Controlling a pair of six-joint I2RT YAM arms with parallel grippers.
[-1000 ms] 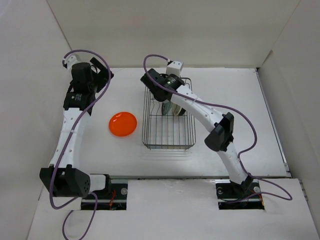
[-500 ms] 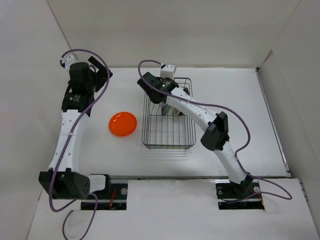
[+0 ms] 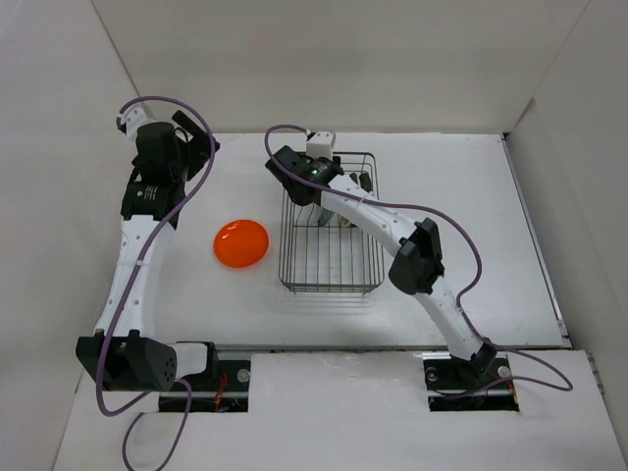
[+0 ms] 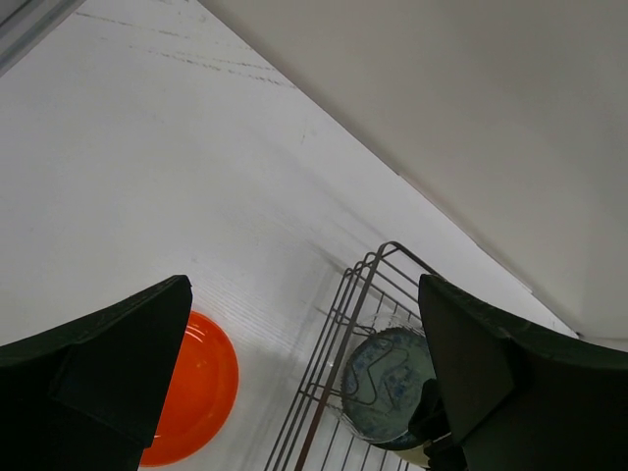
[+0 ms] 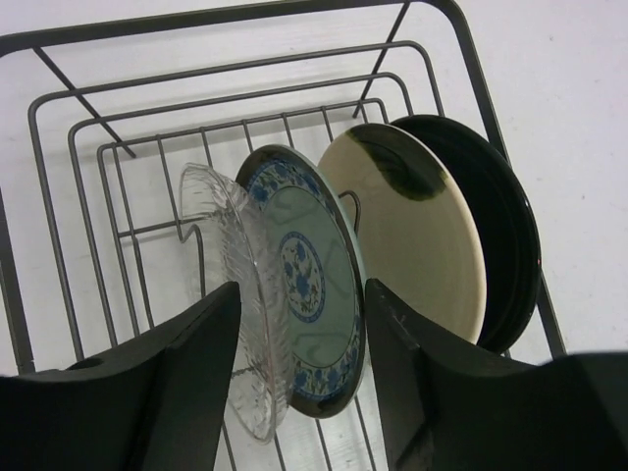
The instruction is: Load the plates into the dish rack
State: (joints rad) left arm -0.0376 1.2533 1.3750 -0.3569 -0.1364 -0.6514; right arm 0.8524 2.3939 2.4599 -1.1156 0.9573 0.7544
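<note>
Dish rack: I see the dish rack [image 3: 329,265] near the middle of the table [image 3: 442,216], its long side running away from the arm bases

Plates in the rack: four stand on edge between the prongs at the rack's far end; in my right wrist view they run left to right as the clear plate [image 5: 221,226], the blue patterned plate [image 5: 299,265], the cream plate [image 5: 417,235] with a dark smear near its top, and the black plate [image 5: 500,226]; the clear one leans a little toward the blue one, and I cannot tell whether they touch

Orange plate: the orange plate [image 3: 241,243] lies flat on the table just left of the rack, apart from its wires, with no tool near it

Right tool: the right tool [image 5: 302,294] hangs over the far end of the rack, pointing down at the row of plates; its fingers are spread, one on the outer side of the clear plate and one on the cream side of the blue plate, and I see no pinch on either

Left tool: the left tool [image 4: 302,294] is up at the far left of the table, well apart from the rack and the orange plate; its fingers are spread wide and hold nothing, and its camera looks down on the orange plate and a corner of the rack

Table: white, walled in by pale panels on the left, right and far sides
</note>
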